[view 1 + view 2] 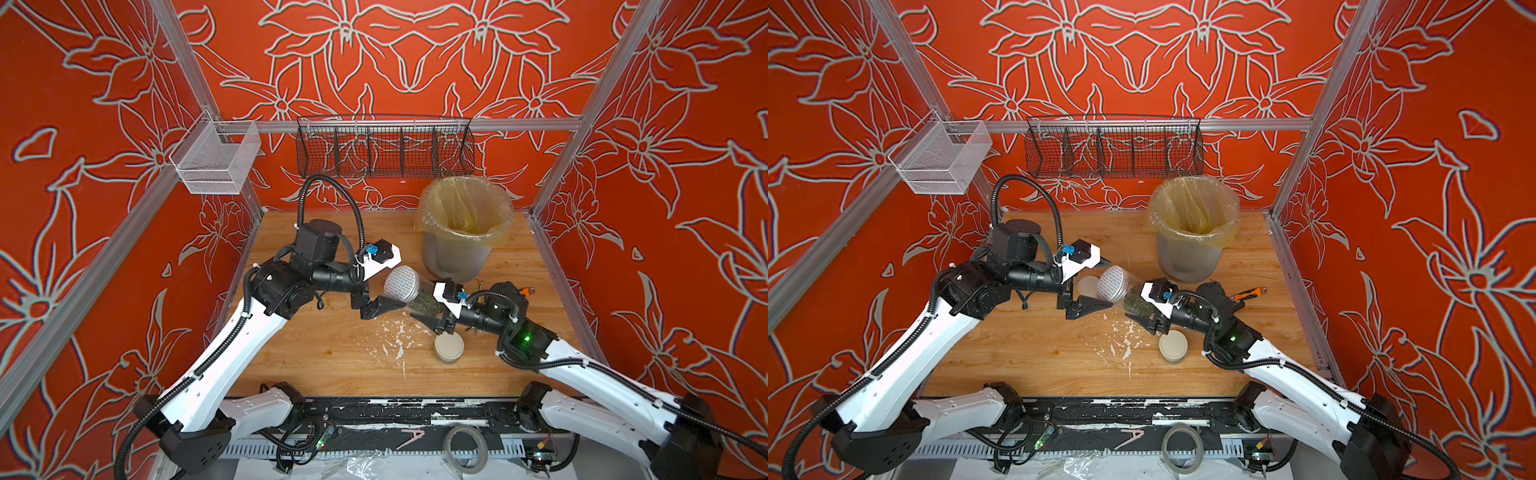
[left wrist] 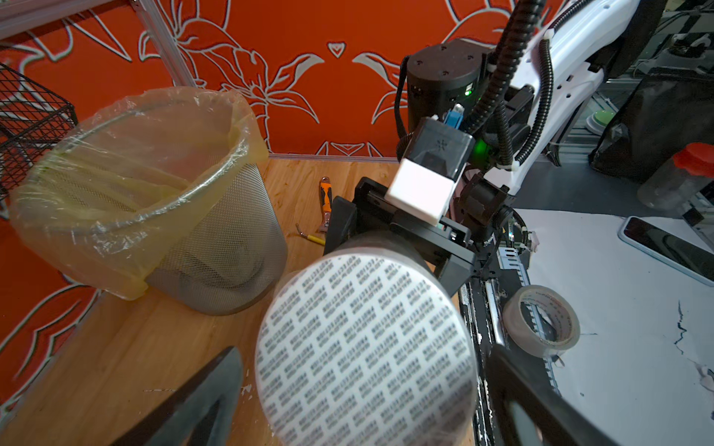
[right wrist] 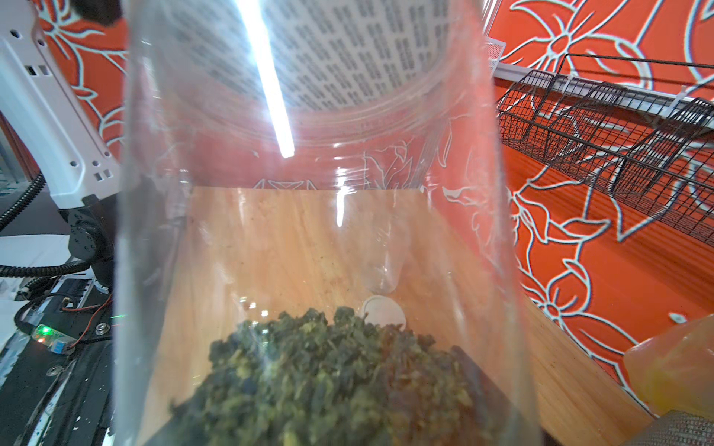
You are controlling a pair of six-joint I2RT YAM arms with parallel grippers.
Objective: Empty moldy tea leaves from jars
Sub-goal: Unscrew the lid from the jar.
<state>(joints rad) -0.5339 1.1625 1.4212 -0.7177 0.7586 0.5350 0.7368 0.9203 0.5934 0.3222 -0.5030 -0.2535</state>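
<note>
Seen from above, with twelve o'clock at the far wall: at nine o'clock of the table's (image 1: 316,365) middle, the left gripper (image 2: 365,353) has its jaws wide apart; in its wrist view they stand either side of a round white printed lid (image 1: 401,284), close to its edge, contact unclear; that lid caps a tall clear jar (image 1: 415,297) held tilted in the air over the table's middle; its long axis runs from the raised lid at ten o'clock down to the base at four o'clock, so the lid faces the left gripper, and the left arm is the nearer to it; the tea leaves (image 3: 328,367), dark green and crumbly, lie heaped at the base end, leaving the lid end empty; the right gripper (image 1: 434,316) is clamped across that base end; the lid looks next to come off, probably by the left jaws closing on it; at five o'clock, just beside the right gripper, a squat jar (image 1: 449,348) stands upright, capped in cream, contents not visible; at one o'clock stands a grey mesh bin (image 1: 449,257) with a yellowish liner, open-topped; the held jar is in front of it, not over it.
</note>
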